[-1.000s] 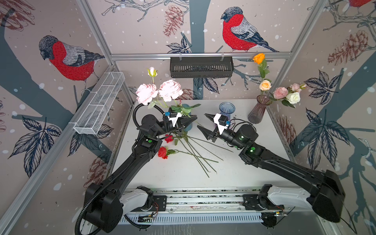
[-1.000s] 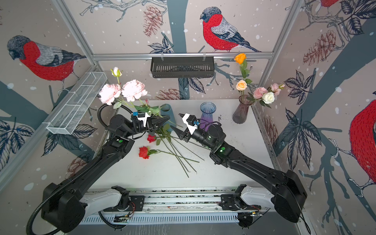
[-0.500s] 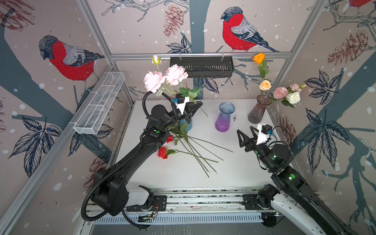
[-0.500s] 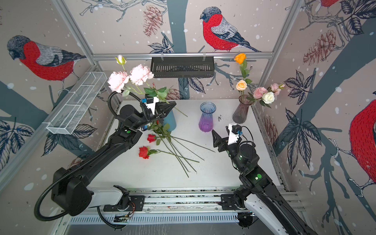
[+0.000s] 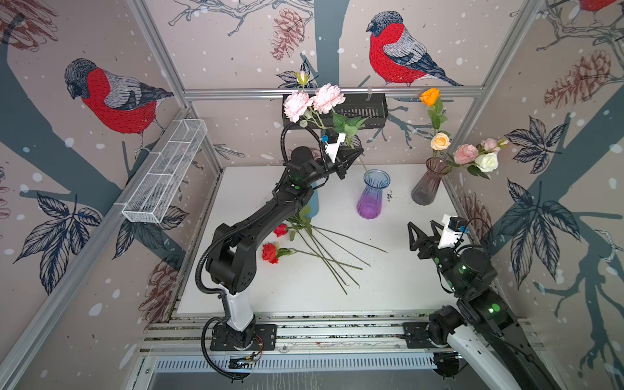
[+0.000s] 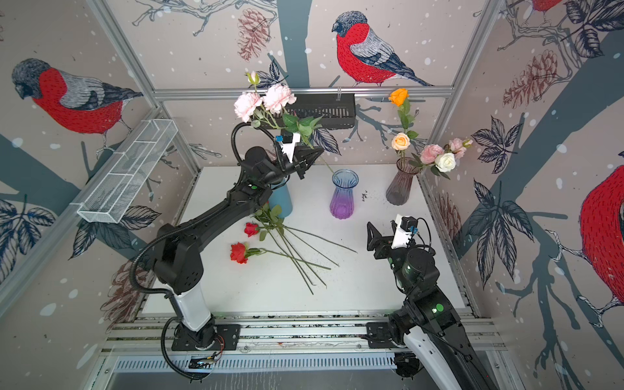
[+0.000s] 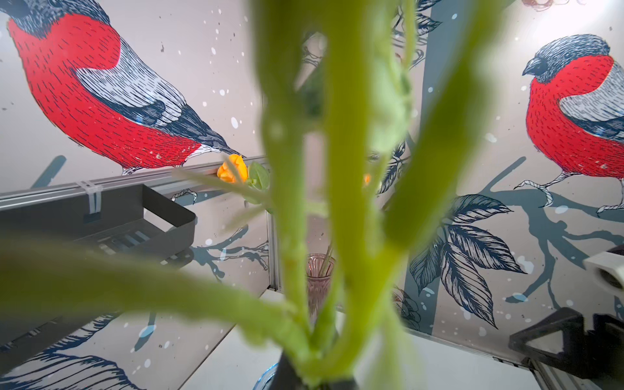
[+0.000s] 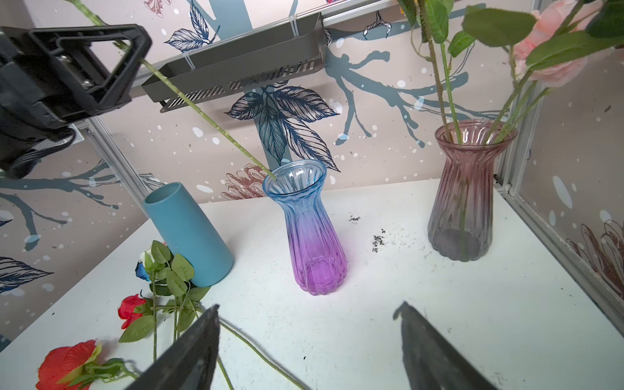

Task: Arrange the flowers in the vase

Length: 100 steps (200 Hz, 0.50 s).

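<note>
Midway through seating one spray: grips the stem of the pink flowers (image 5: 314,103) in the clenched left end effector (image 5: 351,156), blooms high above the counter (image 5: 388,287), stem slanting down with its tip right at the rim of the blue-to-purple vase (image 5: 373,196). Holds the right end effector (image 5: 423,230) released and empty, well apart near the counter's right side. Next, likely calls for steering the tip into the mouth, lowering, then letting go. Shows red roses (image 5: 270,252) lying on the counter and a smoky vase (image 5: 427,185) already filled.
</note>
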Tool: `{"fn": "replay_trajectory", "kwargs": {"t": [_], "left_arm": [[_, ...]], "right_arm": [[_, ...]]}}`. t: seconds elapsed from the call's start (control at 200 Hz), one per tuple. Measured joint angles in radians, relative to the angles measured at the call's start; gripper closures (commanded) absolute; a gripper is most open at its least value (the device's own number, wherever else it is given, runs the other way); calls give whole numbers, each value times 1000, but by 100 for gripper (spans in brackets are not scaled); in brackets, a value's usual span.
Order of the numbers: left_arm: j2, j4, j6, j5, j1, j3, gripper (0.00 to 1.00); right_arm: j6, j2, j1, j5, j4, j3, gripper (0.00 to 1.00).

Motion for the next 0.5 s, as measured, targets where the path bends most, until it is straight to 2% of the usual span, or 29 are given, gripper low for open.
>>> {"fn": "replay_trajectory", "kwargs": {"t": [0.25,0.38,0.445,0.5], "left_arm": [[125,-93,48,-99,-61,150,100],[167,-183,84,-127,-77,206,91],[176,-227,98,-131,-78,218,76],[182,-260,103,-134,-79,227,53]], "right_arm": [[-4,-23,-4,-9,-23,-10,14],[-8,-24,-4,-9,-24,-13,14],[-8,-24,-4,-9,-24,-20,14],[-8,-23,-4,-9,-24,-27,14]]}}
